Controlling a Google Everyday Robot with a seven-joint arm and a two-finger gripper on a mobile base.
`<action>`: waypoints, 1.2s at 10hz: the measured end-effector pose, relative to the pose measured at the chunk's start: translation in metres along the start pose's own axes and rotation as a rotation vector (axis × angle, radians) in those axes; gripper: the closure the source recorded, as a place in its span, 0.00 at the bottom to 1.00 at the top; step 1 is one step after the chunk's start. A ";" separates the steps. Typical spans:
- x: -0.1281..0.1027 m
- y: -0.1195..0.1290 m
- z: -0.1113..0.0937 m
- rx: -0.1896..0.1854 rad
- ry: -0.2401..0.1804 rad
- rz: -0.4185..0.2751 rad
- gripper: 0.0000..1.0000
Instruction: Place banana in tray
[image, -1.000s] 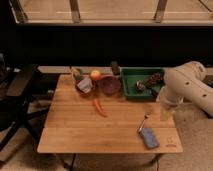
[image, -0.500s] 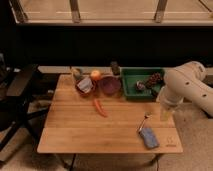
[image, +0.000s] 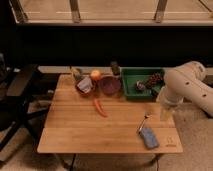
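Jaws first: spread wide as far as I can tell, and nothing in them. The gripper hangs off the big white arm at the right edge of the desk, just in front of the tray's near right corner.

What changed over the last second? Honestly, nothing. The arm, the gripper and every item sit in the same spots as a second ago, so it reads like a pause, not a reach.

A spoon is on the desk toward the front right. It's a thin, pale, curved thing lying just beside a blue sponge-looking pad. Can't say if they touch. It's near the gripper, but in front of it and a bit to the camera's left, not under it.

The tray is the green bin at the back right, with some dark reddish stuff in its right half.

Further out, two dark-red bowls sit left of the tray, with an orange fruit behind them. There's also a carrot-ish piece mid-desk.

My take: the real work hasn't started, since the banana is neither grasped nor in the tray. The next move probably means reaching for it.
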 end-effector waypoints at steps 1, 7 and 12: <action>0.000 0.000 0.000 0.000 0.000 0.000 0.35; 0.000 0.000 0.000 0.000 0.000 0.000 0.35; -0.012 0.005 0.015 -0.021 0.011 0.002 0.35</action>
